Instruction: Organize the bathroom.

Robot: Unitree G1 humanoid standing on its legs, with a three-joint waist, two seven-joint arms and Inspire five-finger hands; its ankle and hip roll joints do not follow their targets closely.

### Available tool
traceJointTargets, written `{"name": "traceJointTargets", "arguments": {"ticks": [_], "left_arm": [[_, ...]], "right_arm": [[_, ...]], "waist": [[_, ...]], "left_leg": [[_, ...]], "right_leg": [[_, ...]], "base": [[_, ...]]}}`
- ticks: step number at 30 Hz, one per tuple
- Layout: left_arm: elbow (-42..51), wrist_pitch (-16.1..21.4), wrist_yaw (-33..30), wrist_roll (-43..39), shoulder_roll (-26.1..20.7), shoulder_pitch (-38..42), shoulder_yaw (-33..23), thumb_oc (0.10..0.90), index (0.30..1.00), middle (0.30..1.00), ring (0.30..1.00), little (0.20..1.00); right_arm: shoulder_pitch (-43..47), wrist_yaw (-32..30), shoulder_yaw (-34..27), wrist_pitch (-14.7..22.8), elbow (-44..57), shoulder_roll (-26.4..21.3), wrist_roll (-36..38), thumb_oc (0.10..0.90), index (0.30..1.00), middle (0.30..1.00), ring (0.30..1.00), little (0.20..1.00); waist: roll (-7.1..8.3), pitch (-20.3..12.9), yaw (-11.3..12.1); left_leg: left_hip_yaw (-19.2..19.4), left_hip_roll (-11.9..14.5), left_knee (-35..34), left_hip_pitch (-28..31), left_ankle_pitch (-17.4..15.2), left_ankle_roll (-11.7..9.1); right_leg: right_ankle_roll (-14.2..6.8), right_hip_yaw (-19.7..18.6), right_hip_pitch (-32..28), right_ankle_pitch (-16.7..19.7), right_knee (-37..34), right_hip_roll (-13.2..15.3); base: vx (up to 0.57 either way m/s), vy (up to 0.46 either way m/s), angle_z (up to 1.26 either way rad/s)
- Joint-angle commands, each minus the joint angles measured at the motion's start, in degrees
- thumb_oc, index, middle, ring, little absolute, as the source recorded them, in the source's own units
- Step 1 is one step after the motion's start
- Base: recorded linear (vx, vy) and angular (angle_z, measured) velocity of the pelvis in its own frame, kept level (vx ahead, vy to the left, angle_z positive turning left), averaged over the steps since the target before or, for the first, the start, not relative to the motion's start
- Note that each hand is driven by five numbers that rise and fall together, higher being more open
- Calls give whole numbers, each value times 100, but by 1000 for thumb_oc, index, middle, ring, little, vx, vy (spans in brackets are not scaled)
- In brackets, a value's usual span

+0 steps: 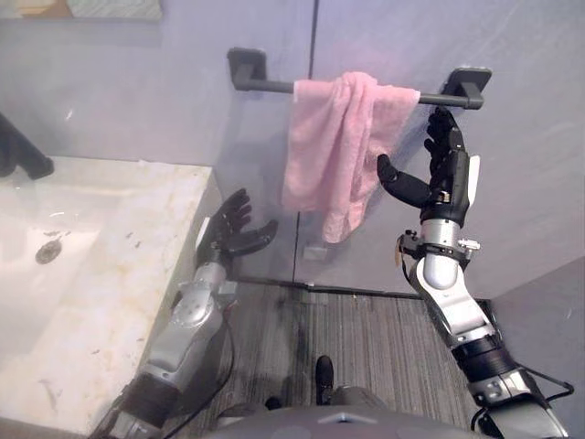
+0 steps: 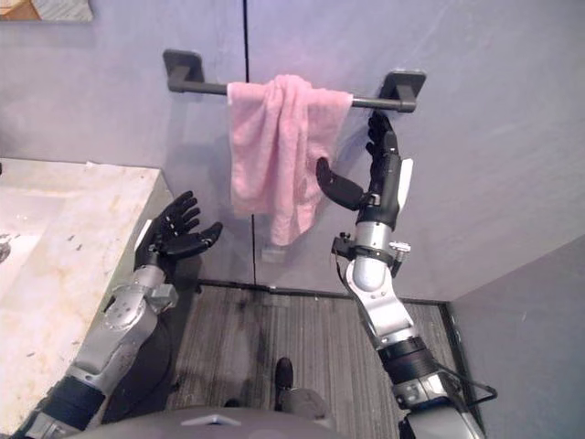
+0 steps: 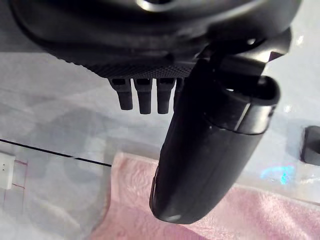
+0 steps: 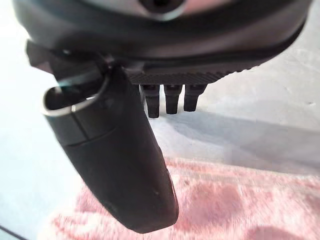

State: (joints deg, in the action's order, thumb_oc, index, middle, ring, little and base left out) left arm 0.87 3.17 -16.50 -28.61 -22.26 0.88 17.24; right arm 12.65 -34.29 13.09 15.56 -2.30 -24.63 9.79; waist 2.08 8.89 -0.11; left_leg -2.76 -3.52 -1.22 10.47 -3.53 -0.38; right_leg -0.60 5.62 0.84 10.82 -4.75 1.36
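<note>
Here a pink towel [image 1: 336,146] hangs bunched over the dark wall rail [image 1: 274,86]. The right robot hand [image 1: 445,174] is spread beside it, just under the rail. The left robot hand [image 1: 236,229] hovers spread by the bench [image 1: 137,274].

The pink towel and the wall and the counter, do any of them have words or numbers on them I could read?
No readable text anywhere.
pink towel: plain cloth, no label showing.
towel bar and grey wall: no signs or numbers.
marble counter: only stains and veins, no print.
left hand and right hand: open beside the towel, no markings I can read.
</note>
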Motion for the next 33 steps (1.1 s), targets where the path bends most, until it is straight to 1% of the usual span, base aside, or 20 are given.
{"name": "traceJointTargets", "arguments": {"ticks": [1, 2, 3, 5, 7, 8, 9, 11, 12, 13, 14, 15, 17, 18, 25, 26, 28, 31, 32, 33], "left_arm": [[740, 504, 44, 191, -177, 301, 37, 800, 900, 900, 900, 900], [756, 515, 69, 194, -167, 257, 2, 800, 900, 900, 900, 900], [762, 516, 69, 193, -169, 250, -1, 800, 900, 900, 900, 900], [745, 556, 116, 218, -146, 230, -22, 800, 900, 900, 900, 900], [723, 536, 210, 176, -128, 245, -55, 800, 900, 900, 900, 900], [693, 551, 239, 184, -115, 254, -49, 800, 900, 900, 900, 900], [622, 595, 328, 196, -97, 264, -48, 800, 900, 900, 900, 900], [558, 641, 385, 168, -80, 263, -45, 800, 900, 900, 900, 900], [555, 651, 411, 166, -84, 261, -40, 800, 900, 900, 900, 900], [548, 672, 439, 175, -88, 256, -13, 800, 900, 900, 900, 900], [555, 643, 447, 171, -97, 265, -15, 800, 900, 900, 900, 900], [490, 652, 463, 150, -105, 333, 4, 800, 900, 900, 900, 900], [467, 667, 462, 178, -114, 359, 23, 800, 900, 900, 900, 900], [437, 599, 456, 201, -123, 381, 47, 800, 900, 900, 900, 900], [390, 582, 253, 658, -223, 538, 7, 800, 900, 900, 900, 900], [346, 539, 71, 744, -255, 750, -50, 800, 900, 900, 900, 900], [256, 497, -23, 859, -275, 952, -106, 800, 900, 900, 900, 900], [144, 421, -202, 908, -275, 1266, -260, 800, 900, 900, 900, 900], [94, 447, -316, 1099, -264, 1354, -289, 800, 900, 900, 900, 900], [87, 465, -330, 1128, -262, 1365, -291, 800, 900, 900, 900, 900]], "right_arm": [[638, 55, -390, 398, 431, -274, 111, 800, 900, 900, 900, 900], [622, 257, -432, 373, 441, -291, 295, 800, 900, 900, 900, 900], [618, 284, -440, 372, 449, -299, 337, 800, 900, 900, 900, 900], [631, 502, -424, 370, 473, -291, 451, 800, 900, 900, 900, 900], [619, 693, -418, 314, 508, -314, 566, 800, 900, 900, 900, 900], [629, 768, -395, 315, 485, -300, 644, 800, 900, 900, 900, 900], [685, 1021, -351, 278, 400, -276, 756, 800, 900, 900, 900, 900], [771, 1212, -280, 291, 289, -261, 796, 800, 900, 900, 900, 900], [771, 1309, -252, 238, 313, -286, 917, 800, 900, 900, 900, 900], [695, 1376, -249, 214, 350, -326, 966, 800, 900, 900, 900, 900], [688, 1446, -253, 185, 348, -358, 1032, 800, 900, 900, 900, 900], [704, 1700, -229, 127, 317, -442, 1253, 800, 900, 900, 900, 900], [731, 1741, -201, 118, 272, -492, 1307, 800, 900, 900, 900, 900], [841, 1822, -220, 117, 99, -492, 1355, 800, 900, 900, 900, 900], [943, 1640, -241, 135, -17, -464, 1325, 800, 900, 900, 900, 900], [925, 1537, -218, 186, -7, -402, 1209, 758, 836, 836, 836, 836], [888, 1522, -192, 210, -11, -364, 1147, 756, 834, 834, 834, 834], [798, 1681, -163, 185, -13, -331, 1112, 670, 705, 705, 705, 705], [777, 1751, -147, 158, -20, -310, 1153, 756, 834, 834, 834, 834], [774, 1759, -145, 153, -21, -307, 1153, 800, 900, 900, 900, 900]], "waist": [[155, -386, 119], [145, -366, 145], [148, -363, 145], [187, -306, 167], [229, -261, 194], [226, -249, 208], [211, -230, 250], [186, -219, 289], [164, -214, 306], [136, -196, 318], [156, -207, 311], [171, -253, 295], [164, -292, 290], [136, -370, 276], [70, -526, 193], [45, -556, 142], [22, -578, 101], [-18, -635, -2], [-26, -653, -33], [-27, -654, -36]], "left_leg": [[216, 54, 785, -587, 203, -21], [168, 67, 1158, -693, 276, -74], [161, 67, 1231, -726, 283, -81], [186, 62, 1788, -970, 413, -109], [210, 64, 2048, -1206, 332, -94], [231, 75, 1919, -1236, 289, -82], [300, 93, 1487, -1253, 226, -75], [437, 127, 768, -1188, 278, -86], [535, 161, 499, -1238, 380, -104], [644, 221, 370, -1354, 597, -153], [678, 238, 331, -1325, 565, -142], [607, 227, 132, -1184, 526, -136], [545, 219, 5, -1077, 537, -130], [540, 242, -247, -882, 565, -131], [571, 226, -378, -678, 506, -94], [606, 212, -378, -629, 466, -66], [639, 198, -378, -589, 432, -44], [714, 187, -378, -530, 379, -9], [744, 183, -378, -504, 356, 2], [748, 183, -378, -500, 353, 3]], "right_leg": [[-370, 73, -218, -451, -24, 53], [-312, 76, -282, -532, -9, -1], [-302, 80, -284, -537, -6, -5], [-225, 80, -321, -580, 23, 5], [-203, 102, -374, -613, 44, 25], [-211, 111, -401, -637, 52, 20], [-242, 132, -480, -693, 48, 8], [-282, 152, -587, -743, 11, -5], [-292, 185, -637, -772, -4, -21], [-290, 231, -699, -829, -3, -49], [-299, 266, -704, -836, -5, -24], [-341, 357, -684, -818, -5, 14], [-346, 393, -660, -810, -11, 16], [-349, 460, -653, -832, -25, -3], [-353, 424, -610, -856, -25, -39], [-351, 374, -613, -856, -25, -44], [-355, 348, -625, -857, -25, -45], [-376, 283, -627, -855, -25, -45], [-382, 258, -633, -860, -25, -50], [-382, 254, -634, -860, -25, -51]], "base": [[124, -164, 10], [95, -122, 8], [91, -126, 9], [33, -101, 7], [37, -81, 6], [76, -38, 15], [96, 7, 19], [100, 25, 24], [81, 23, 6], [68, 15, -2], [78, 22, -19], [48, 19, 6], [74, 35, 33], [109, 41, 27], [69, 37, -1], [75, 48, 0], [78, 54, -5], [83, 63, -14], [72, 46, -17], [89, 46, -17]]}}
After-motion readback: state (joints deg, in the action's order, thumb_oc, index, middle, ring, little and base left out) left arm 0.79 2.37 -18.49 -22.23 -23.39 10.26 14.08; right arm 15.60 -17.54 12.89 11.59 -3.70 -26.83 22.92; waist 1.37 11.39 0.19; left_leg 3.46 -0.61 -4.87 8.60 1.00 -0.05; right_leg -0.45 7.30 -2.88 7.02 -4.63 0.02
